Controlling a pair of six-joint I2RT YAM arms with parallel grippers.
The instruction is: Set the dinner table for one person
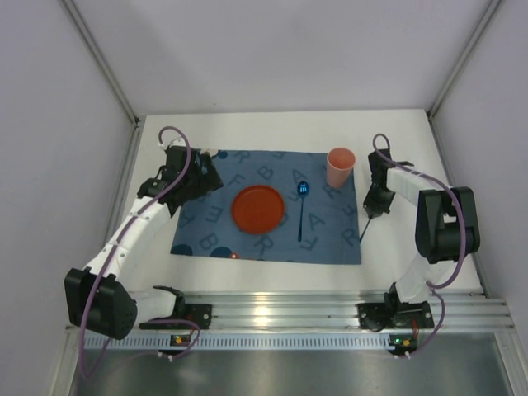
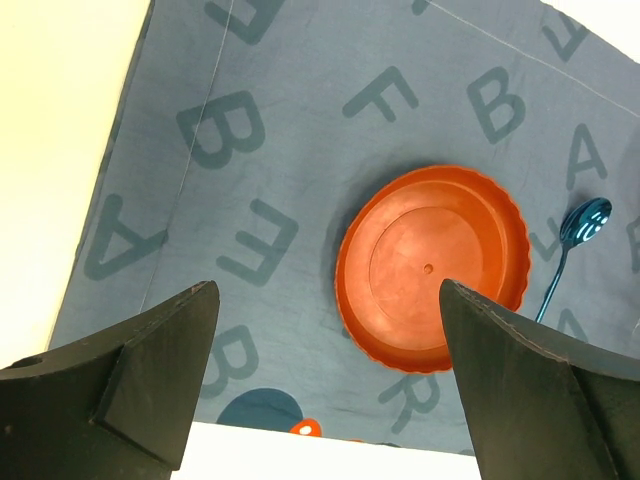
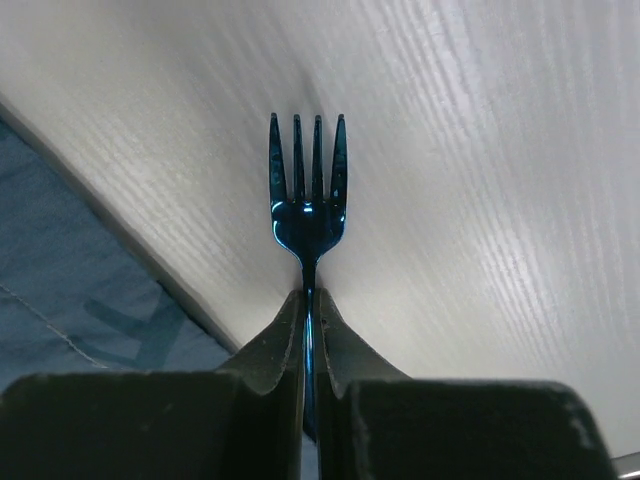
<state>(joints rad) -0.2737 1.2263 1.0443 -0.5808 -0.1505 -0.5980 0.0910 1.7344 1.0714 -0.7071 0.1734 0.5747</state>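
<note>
Jaws of right gripper (image 3: 308,303) pinch skinny handle of shiny dark-blue metal fork (image 3: 307,200); left gripper (image 2: 328,292) spread wide. We reckon thin hold lets fork swivel, land crooked.

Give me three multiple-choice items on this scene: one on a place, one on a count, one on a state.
1. Where does the shiny blue metal spoon lie relative to the round orange scalloped plate?
A. on its left
B. on its right
C. on top of it

2. How many pale orange plastic cups stand on the blue letter-printed cloth mat?
A. one
B. two
C. three

3. What state is the right end effector in?
A. open and empty
B. shut on the spoon
C. shut on a shiny blue metal fork

Answers:
1 B, the top view shows the spoon on the plate's right, on the cup's side.
2 A, a single cup stands at the mat's far right corner.
3 C, the right wrist view shows the jaws pressed together on the fork's handle.
</note>
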